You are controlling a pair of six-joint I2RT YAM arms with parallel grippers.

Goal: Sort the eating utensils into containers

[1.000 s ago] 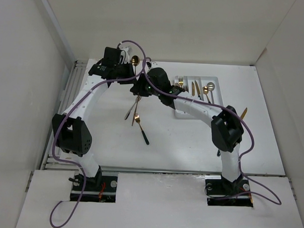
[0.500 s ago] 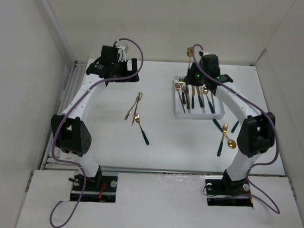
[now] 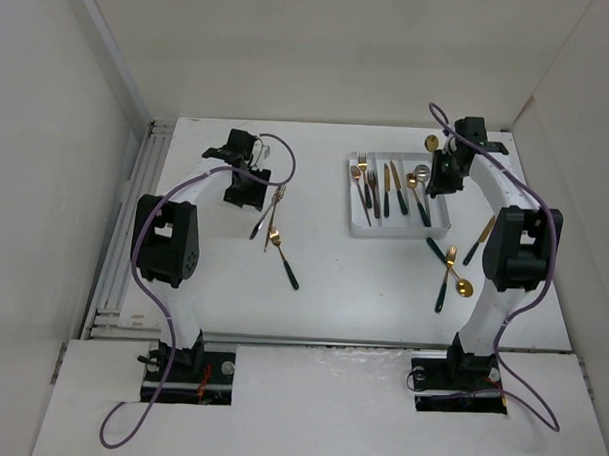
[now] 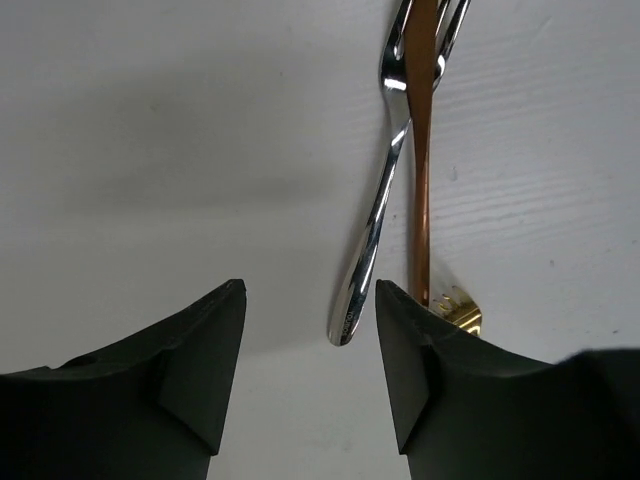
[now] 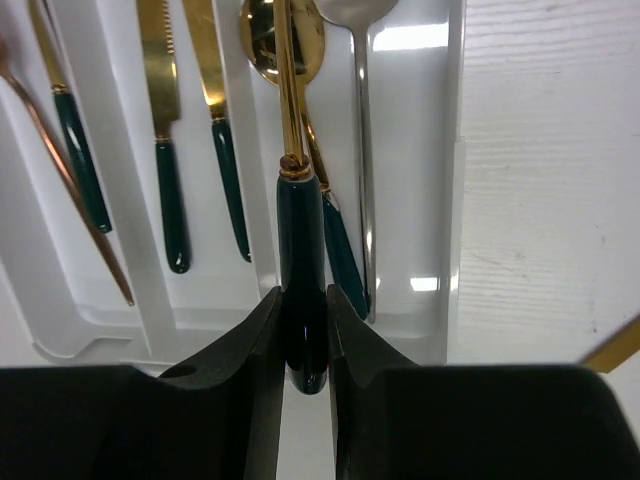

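The white tray (image 3: pixel 360 226) holds forks, knives and spoons in its three compartments. My right gripper (image 3: pixel 442 173) hovers at the tray's right end, shut on the dark handle of a gold spoon (image 3: pixel 431 143). In the right wrist view the gripper (image 5: pixel 303 302) clamps that spoon (image 5: pixel 300 225) above the right compartment, where a silver spoon (image 5: pixel 362 150) lies. My left gripper (image 3: pixel 248 194) is open just above the table. In the left wrist view the gripper (image 4: pixel 310 330) has the silver fork's (image 4: pixel 375 230) handle tip between its jaws, untouched.
A copper knife (image 4: pixel 420 180) and a gold-headed, dark-handled utensil (image 3: pixel 283 257) lie beside the silver fork (image 3: pixel 265 215). In front of the tray's right end lie a gold fork (image 3: pixel 447 276) and a gold spoon (image 3: pixel 463 288), and right of the tray a dark handle (image 3: pixel 436 250) and a gold knife (image 3: pixel 480 238).
My left gripper has come down from the far back left to the silver fork. My right gripper has carried the gold spoon from left of the tray to its right end.
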